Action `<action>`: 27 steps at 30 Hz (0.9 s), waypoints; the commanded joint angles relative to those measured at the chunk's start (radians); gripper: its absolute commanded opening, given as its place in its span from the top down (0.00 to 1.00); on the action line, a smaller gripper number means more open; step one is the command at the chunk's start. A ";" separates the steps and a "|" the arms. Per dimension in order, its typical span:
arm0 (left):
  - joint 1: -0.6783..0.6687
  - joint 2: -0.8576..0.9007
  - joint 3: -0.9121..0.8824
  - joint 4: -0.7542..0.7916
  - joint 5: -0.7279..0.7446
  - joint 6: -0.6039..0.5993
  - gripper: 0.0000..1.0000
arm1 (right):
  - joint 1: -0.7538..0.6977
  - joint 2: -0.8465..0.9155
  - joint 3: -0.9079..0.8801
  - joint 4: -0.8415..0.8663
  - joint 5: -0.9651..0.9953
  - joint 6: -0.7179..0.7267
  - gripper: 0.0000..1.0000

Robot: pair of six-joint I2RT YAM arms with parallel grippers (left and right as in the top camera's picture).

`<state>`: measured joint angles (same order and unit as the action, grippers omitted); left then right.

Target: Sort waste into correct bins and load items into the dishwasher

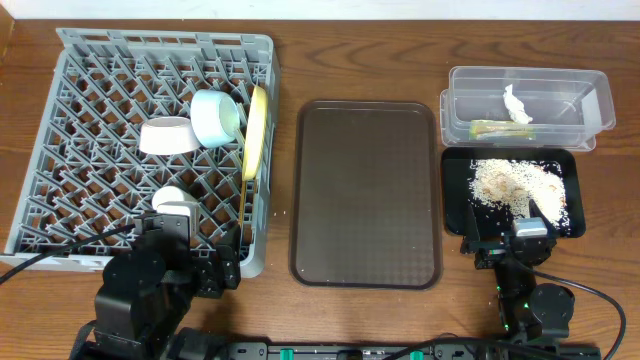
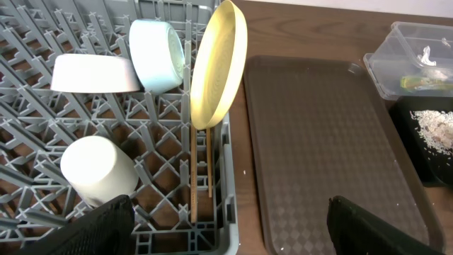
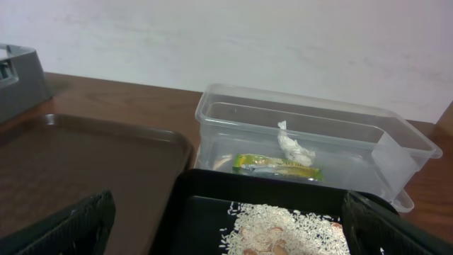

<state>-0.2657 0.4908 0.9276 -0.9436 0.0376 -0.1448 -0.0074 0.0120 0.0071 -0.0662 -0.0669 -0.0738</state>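
Observation:
The grey dish rack [image 1: 60, 120] [image 2: 233, 177] holds the yellow plate [image 1: 256, 130] [image 2: 216, 64] on edge, a light blue bowl [image 1: 216, 118] [image 2: 157, 55], a white bowl [image 1: 168, 135] [image 2: 92, 73], a white cup [image 1: 172, 198] [image 2: 98, 170] and wooden chopsticks [image 2: 194, 173]. The clear tub [image 1: 590, 105] [image 3: 393, 152] holds the tissue [image 1: 517, 104] [image 3: 294, 147] and the green-and-orange wrapper [image 1: 500, 128] [image 3: 276, 164]. The black tray [image 1: 455, 200] [image 3: 205, 191] holds rice crumbs [image 1: 515, 183] [image 3: 290, 230]. My left gripper [image 1: 225, 270] [image 2: 230, 234] is open and empty over the rack's near right corner. My right gripper [image 1: 510, 243] [image 3: 226, 234] is open and empty at the black tray's near edge.
A large dark brown serving tray [image 1: 367, 190] [image 2: 318, 134] [image 3: 78, 163] lies bare between the rack and the bins. A few crumbs lie on the wood beside the rack. The table's front edge is out of view.

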 commanded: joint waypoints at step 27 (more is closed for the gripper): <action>0.235 -0.116 -0.237 0.130 -0.012 0.017 0.12 | 0.003 -0.006 -0.002 -0.005 0.011 -0.013 0.01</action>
<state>-0.0708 0.4438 0.8043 -0.8612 0.0380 -0.1341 -0.0074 0.0120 0.0071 -0.0658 -0.0666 -0.0742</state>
